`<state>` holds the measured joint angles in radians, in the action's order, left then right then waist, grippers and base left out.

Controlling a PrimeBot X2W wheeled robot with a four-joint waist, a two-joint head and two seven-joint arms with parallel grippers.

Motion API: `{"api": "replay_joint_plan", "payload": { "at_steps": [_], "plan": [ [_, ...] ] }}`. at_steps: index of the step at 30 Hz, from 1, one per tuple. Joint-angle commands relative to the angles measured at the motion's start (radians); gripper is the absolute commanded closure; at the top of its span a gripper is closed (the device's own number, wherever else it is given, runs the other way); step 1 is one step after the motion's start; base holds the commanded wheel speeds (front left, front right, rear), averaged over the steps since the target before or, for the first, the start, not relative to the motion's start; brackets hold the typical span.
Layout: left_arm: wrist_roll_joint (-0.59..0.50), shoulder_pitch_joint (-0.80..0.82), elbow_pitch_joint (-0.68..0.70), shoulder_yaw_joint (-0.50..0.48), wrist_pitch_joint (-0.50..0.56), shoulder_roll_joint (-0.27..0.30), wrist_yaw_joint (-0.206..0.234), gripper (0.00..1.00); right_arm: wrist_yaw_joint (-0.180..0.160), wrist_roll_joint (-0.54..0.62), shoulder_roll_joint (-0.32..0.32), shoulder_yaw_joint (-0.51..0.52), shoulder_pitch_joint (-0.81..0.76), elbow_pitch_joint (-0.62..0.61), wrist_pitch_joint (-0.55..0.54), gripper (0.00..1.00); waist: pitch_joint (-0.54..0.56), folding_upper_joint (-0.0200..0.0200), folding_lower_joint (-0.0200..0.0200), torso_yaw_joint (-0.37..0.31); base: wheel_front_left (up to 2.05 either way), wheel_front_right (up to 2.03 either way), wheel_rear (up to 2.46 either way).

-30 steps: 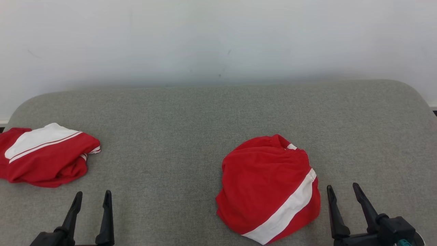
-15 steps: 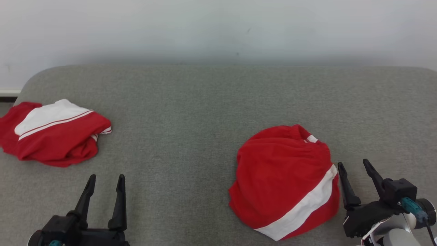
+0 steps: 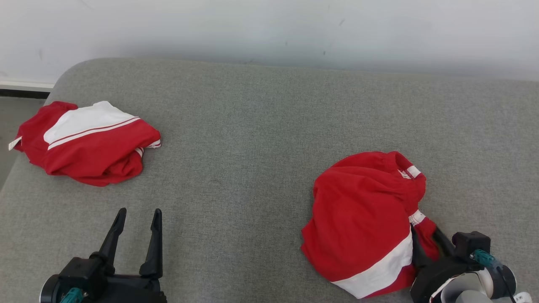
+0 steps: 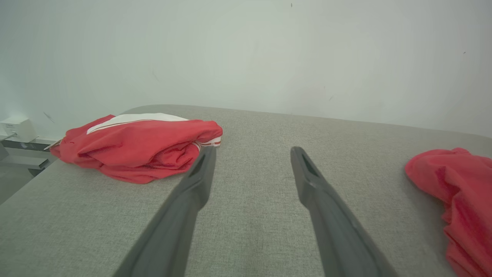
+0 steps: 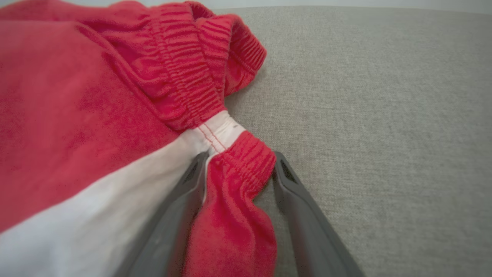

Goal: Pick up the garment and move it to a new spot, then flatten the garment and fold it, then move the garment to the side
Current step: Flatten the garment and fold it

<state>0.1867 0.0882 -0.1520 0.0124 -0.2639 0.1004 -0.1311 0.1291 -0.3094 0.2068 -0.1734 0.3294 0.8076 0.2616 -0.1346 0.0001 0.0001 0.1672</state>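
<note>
I have the right gripper (image 3: 423,230) down at the right edge of the garment (image 3: 362,219), a red pair of shorts with a white stripe (image 3: 379,271). The garment lies bunched on the right half of the counter (image 3: 252,147), which is covered in grey fabric. In the right wrist view, the gripper's two fingers sit on either side of a fold of red cloth just below the gathered waistband (image 5: 192,77), and the cloth touches both of them. The fingers are apart by the width of that fold. I cannot tell whether they are clamping it or only standing around it. The garment rests on the counter and no part of it is lifted.

The left gripper (image 3: 140,212) hovers low over bare fabric on the near left with its fingers spread wide, holding nothing. Beyond it, near the far left corner, lies a second red and white piece of clothing (image 3: 88,147), crumpled, well apart from the garment. A pale wall (image 3: 252,29) stands behind the counter.
</note>
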Motion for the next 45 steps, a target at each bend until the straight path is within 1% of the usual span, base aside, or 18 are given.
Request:
{"api": "replay_joint_plan", "payload": {
  "at_steps": [1,4,8,9,15,20,23,28,32,36,40,45],
  "plan": [
    [0.008,0.006,-0.002,0.001,-0.001,0.005,0.001,0.00,0.003,-0.006,-0.005,-0.011,0.005,0.013,0.002,1.00,0.001,-0.0001,-0.0001,-0.002,0.00,0.00,0.00],
    [0.011,0.010,-0.006,0.001,-0.001,0.007,0.001,0.00,0.002,-0.005,0.013,0.012,0.020,-0.030,0.003,1.00,0.003,-0.0001,-0.0001,-0.008,0.00,0.00,0.00],
    [0.011,0.002,-0.010,0.004,-0.001,0.003,0.001,0.00,0.002,0.014,0.028,0.062,-0.003,-0.098,0.003,1.00,0.017,-0.0001,-0.0001,-0.020,0.00,0.00,0.00],
    [0.011,0.002,-0.010,0.004,-0.001,0.003,0.001,0.00,0.002,0.014,0.028,0.062,-0.003,-0.098,0.003,1.00,0.017,-0.0001,-0.0001,-0.020,0.00,0.00,0.00],
    [0.013,-0.014,-0.014,0.005,-0.001,-0.003,0.001,0.00,0.002,0.013,0.077,0.175,-0.005,-0.199,0.003,1.00,0.046,-0.0001,-0.0001,-0.038,0.00,0.00,0.00],
    [0.013,-0.024,-0.013,0.004,-0.001,-0.007,0.001,0.00,0.002,0.046,0.129,0.240,0.002,-0.281,0.003,1.00,0.062,-0.0001,-0.0001,-0.045,0.00,0.00,0.00],
    [0.012,-0.031,-0.012,0.003,-0.001,-0.010,0.001,0.00,0.002,0.057,0.160,0.269,0.023,-0.324,0.004,1.00,0.067,-0.0001,-0.0001,-0.048,0.00,0.00,0.00],
    [0.018,-0.034,-0.012,-0.001,-0.001,-0.013,0.001,0.00,0.002,0.079,0.186,0.286,0.055,-0.381,0.001,1.00,0.079,-0.0001,-0.0001,-0.048,0.00,0.00,0.00],
    [0.022,-0.032,-0.013,-0.005,-0.001,-0.016,0.001,0.00,0.002,0.093,0.168,0.233,0.070,-0.426,-0.019,1.00,0.082,-0.0001,-0.0001,-0.043,0.00,0.00,0.00],
    [0.025,-0.028,-0.013,-0.005,-0.001,-0.022,0.001,0.00,0.002,0.099,0.123,0.150,0.088,-0.468,-0.035,1.00,0.082,-0.0001,-0.0001,-0.030,0.00,0.00,0.00],
    [0.027,-0.031,-0.010,-0.011,-0.001,-0.027,0.001,0.00,0.002,0.096,0.046,0.030,0.099,-0.489,-0.041,1.00,0.080,-0.0001,-0.0001,-0.015,0.00,0.00,0.00],
    [0.027,-0.021,-0.010,-0.009,-0.001,-0.032,0.001,0.00,0.002,0.075,-0.061,-0.145,0.124,-0.423,-0.034,1.00,0.070,-0.0001,-0.0001,0.016,0.00,0.00,0.00]
  ]
}}
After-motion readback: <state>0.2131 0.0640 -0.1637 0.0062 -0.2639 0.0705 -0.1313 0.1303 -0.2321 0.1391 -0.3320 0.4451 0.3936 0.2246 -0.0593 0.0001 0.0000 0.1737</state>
